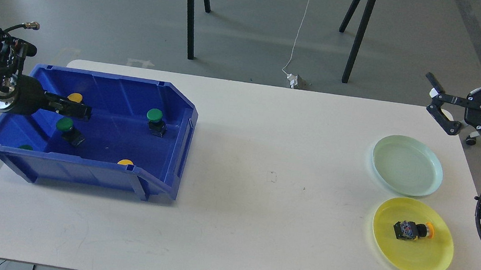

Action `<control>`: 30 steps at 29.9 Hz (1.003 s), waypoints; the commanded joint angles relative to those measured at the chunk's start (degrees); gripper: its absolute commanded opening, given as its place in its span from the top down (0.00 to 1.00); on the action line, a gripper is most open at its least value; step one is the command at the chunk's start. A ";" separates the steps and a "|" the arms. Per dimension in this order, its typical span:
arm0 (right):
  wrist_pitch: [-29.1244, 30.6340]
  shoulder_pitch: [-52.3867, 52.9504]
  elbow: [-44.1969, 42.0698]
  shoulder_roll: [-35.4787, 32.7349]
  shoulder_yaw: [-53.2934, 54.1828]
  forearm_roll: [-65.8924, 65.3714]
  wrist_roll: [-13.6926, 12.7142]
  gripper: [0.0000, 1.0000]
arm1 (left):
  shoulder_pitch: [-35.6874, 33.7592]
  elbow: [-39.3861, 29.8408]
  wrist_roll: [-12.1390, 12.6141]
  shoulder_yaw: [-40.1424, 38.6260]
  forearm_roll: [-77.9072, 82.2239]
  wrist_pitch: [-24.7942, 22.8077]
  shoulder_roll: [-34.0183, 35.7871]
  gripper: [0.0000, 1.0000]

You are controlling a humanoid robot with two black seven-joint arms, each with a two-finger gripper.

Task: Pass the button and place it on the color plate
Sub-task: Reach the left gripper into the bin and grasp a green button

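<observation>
The left end effector (82, 110) reaches into the blue bin (172, 100), its finger state unclear, tips beside a yellow button (75, 97), so picking seems underway; next comes gripping and passing it toward the spread, empty right end effector (442, 105) above the plates.

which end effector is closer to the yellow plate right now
Right. The right end effector hangs open above the table's far right edge, beyond the green plate from the yellow plate. The left end effector is across the table, inside the blue bin.
</observation>
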 commanded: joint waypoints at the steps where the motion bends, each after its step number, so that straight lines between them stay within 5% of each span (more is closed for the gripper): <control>1: 0.07 -0.04 0.02 -0.05 0.02 0.07 0.01 0.02 | 1.02 4.22 0.00 0.16 -0.05 1.14 -2.43 0.19; 30: 0.07 -2.86 0.46 -0.14 0.28 0.16 0.10 0.02 | 5.24 11.08 0.00 0.16 -0.05 2.81 -6.39 0.19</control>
